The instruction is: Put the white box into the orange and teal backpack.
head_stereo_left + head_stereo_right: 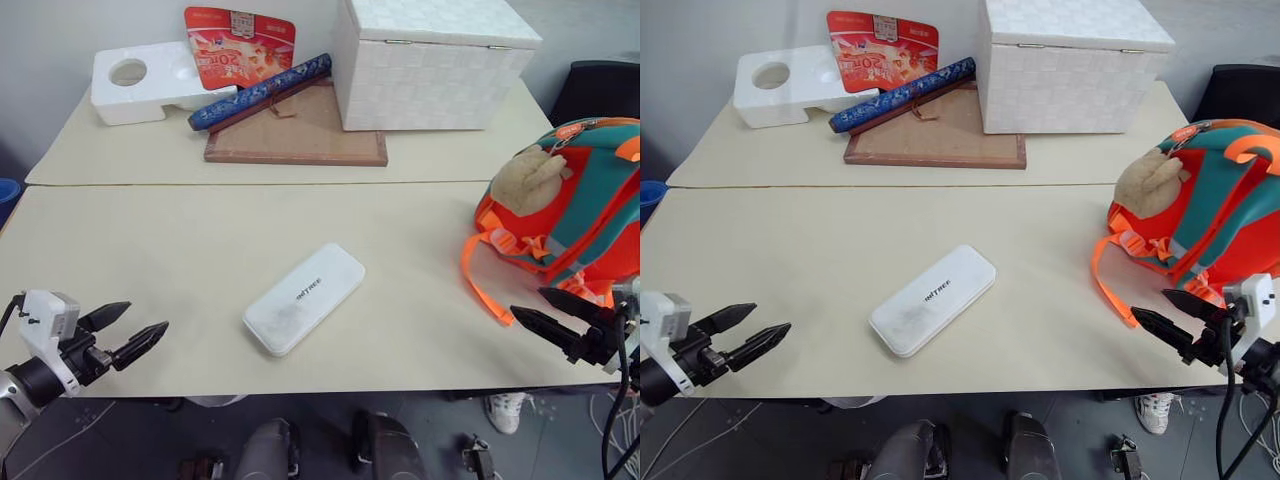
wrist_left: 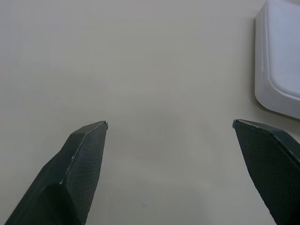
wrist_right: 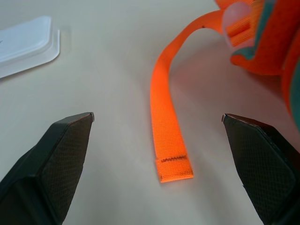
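The white box (image 1: 304,297) lies flat and slantwise mid-bench, untouched. At its three o'clock the orange and teal backpack (image 1: 578,205) sits at the bench (image 1: 180,260) edge, one orange strap (image 3: 166,122) trailing loose. The left hand (image 1: 133,333) hovers at eight o'clock, fingers apart and empty; the right hand (image 1: 543,309) likewise, spread beside the strap's end.

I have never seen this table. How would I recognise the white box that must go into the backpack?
Look at the near cream table, between the two open grippers, left and right. The white box lies flat at its middle, apart from the orange and teal backpack. It is slim with rounded corners and small dark lettering, unlike the big woven cube and the foam block with a hole behind.
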### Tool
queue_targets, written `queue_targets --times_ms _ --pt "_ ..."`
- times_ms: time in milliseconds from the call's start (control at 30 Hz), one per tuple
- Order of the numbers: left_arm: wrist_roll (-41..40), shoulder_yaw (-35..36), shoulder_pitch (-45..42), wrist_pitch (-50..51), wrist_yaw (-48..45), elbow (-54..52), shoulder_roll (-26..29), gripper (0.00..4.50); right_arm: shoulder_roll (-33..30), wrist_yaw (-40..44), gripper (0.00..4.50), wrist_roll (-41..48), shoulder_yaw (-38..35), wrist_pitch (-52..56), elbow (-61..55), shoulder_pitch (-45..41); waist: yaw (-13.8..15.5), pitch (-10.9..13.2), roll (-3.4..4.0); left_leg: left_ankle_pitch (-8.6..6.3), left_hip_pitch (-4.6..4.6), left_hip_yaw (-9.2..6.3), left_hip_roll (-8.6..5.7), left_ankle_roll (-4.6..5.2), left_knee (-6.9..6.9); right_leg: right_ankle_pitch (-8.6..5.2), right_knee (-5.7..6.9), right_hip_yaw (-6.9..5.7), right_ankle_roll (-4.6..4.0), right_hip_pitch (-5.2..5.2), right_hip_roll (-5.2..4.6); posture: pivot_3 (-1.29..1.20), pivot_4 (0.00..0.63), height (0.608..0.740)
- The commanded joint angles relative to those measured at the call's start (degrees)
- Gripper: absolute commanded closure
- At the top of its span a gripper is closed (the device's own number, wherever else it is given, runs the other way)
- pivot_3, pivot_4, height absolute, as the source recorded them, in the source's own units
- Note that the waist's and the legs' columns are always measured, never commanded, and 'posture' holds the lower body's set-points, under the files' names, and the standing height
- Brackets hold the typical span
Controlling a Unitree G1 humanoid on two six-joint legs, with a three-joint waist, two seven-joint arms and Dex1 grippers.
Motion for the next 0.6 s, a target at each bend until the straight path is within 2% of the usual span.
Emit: queue_targets --times_ms 33,100,133,300,433,467,500,600 --pt "0.66 -3.21 0.22 -1.12 -1.90 -4.10 1.45 0.39 -1.53 2.10 0.40 -1.72 3.50 -2.69 -3.03 -3.09 -0.09 0.00 0.00 0.01 0.00 0.00 0.00 -0.01 0.00 0.00 0.01 0.00 0.00 0.00 0.00 0.00 0.150 0.740" --pt "0.82 -7.41 -1.45 -0.39 -1.82 -5.00 1.43 0.76 -1.14 2.01 0.83 -3.47 8.24 -3.43 -3.49 -7.22 -0.18 0.00 0.01 0.02 0.05 0.02 0.00 -0.03 0.00 0.00 0.04 0.02 0.00 0.01 0.01 0.00 0.150 0.740" --pt "1.60 -9.24 -2.07 -0.66 -2.11 -5.05 1.87 1.18 -1.04 2.08 1.26 -4.61 10.40 -4.01 -3.42 -9.25 -0.15 0.01 0.02 0.03 0.07 0.06 0.00 -0.03 0.01 0.00 0.07 0.06 0.00 0.01 0.01 0.00 0.150 0.740" --pt "7.34 -17.09 -4.20 -4.47 -5.49 -4.76 5.73 2.65 0.24 2.08 2.91 -10.42 20.85 -6.41 -0.59 -20.59 -0.09 0.02 0.03 0.12 0.06 0.09 0.00 -0.14 0.03 0.00 0.23 0.07 -0.01 -0.08 0.03 0.00 0.150 0.740" --pt "11.07 -22.39 -6.21 -7.42 -7.71 -4.00 7.80 3.89 3.77 2.23 4.28 -15.47 29.31 -8.96 3.06 -28.97 -0.17 0.02 0.03 0.13 0.04 0.11 -0.01 -0.14 0.04 0.00 0.22 0.05 -0.01 -0.09 0.04 0.00 0.150 0.740" --pt "11.19 -23.04 -7.00 -7.50 -7.77 -3.81 7.74 4.21 4.84 2.09 4.50 -16.92 30.92 -10.05 4.39 -30.85 -0.18 0.02 0.03 0.13 0.03 0.14 -0.02 -0.13 0.03 0.00 0.22 0.06 -0.01 -0.11 0.04 0.00 0.150 0.740" --pt "11.32 -23.86 -7.69 -7.56 -8.28 -3.76 7.93 4.46 6.76 1.05 4.50 -19.02 33.17 -10.76 6.80 -33.81 -0.18 0.02 0.03 0.18 0.03 0.14 -0.02 -0.03 0.04 0.00 0.22 0.06 -0.01 -0.11 0.04 0.00 0.150 0.740" --pt "11.66 -25.75 -9.10 -7.15 -9.49 -3.58 8.51 4.46 10.66 -0.89 4.50 -23.53 37.47 -12.09 12.54 -39.48 -0.38 0.02 0.04 0.29 -0.01 0.18 -0.02 0.16 0.06 0.00 0.25 0.06 0.00 -0.15 0.05 0.00 0.150 0.740"
